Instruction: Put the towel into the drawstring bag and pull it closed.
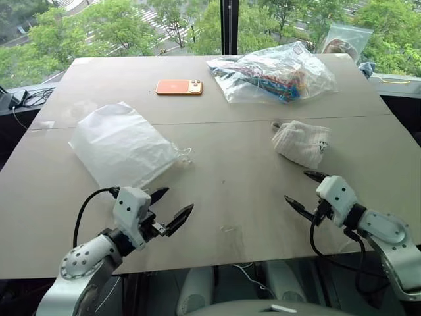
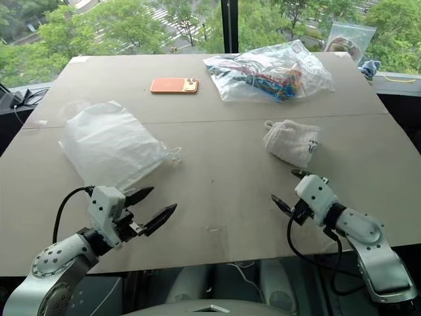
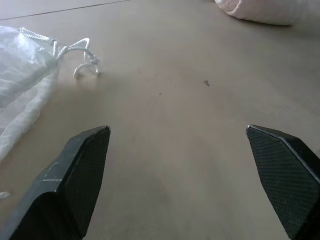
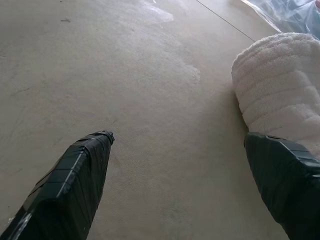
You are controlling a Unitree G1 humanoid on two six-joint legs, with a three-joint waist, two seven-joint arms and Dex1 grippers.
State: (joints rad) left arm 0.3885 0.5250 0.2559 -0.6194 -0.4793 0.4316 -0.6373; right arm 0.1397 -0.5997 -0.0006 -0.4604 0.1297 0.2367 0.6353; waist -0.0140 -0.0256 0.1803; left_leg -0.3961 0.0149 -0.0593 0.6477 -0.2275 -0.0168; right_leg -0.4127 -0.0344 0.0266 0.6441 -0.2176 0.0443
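Grippers first: left gripper (image 1: pixel 170 205) hovers low over the near part of the table, black fingers spread wide, nothing between them. Fingertips (image 3: pixel 87 150) are wedge-shaped with a fine cross-hatched grip texture, seen in the left wrist view. Right gripper (image 1: pixel 304 191) is likewise spread wide and empty, with black fingers wrapped in wrinkled tape; one fingertip sits just beside the towel in the right wrist view, contact unclear.

Towel (image 1: pixel 301 142) lies on the right half of the table, just beyond the right gripper: cream-white, ribbed terry, a soft folded bundle with a small dark-marked tag at its near-right edge; the print is too small to read. Drawstring bag (image 1: pixel 122 145) lies flat on the left half, beyond the left gripper: thin translucent white fabric, roughly rectangular, crinkled, with twisted white cord (image 3: pixel 80 52) trailing loose from the corner facing the table's middle.

Table (image 1: pixel 223 197) is a matte beige board with a thin seam running across its middle. On the far side, an orange smartphone (image 1: pixel 179 87) lies face down, glossy, with a camera cluster at its right end; no brand mark is readable. To its right is a clear crinkled plastic bag (image 1: pixel 273 72) of colourful items. A second clear zip bag (image 1: pixel 345 41) stands at the far right corner by the window.
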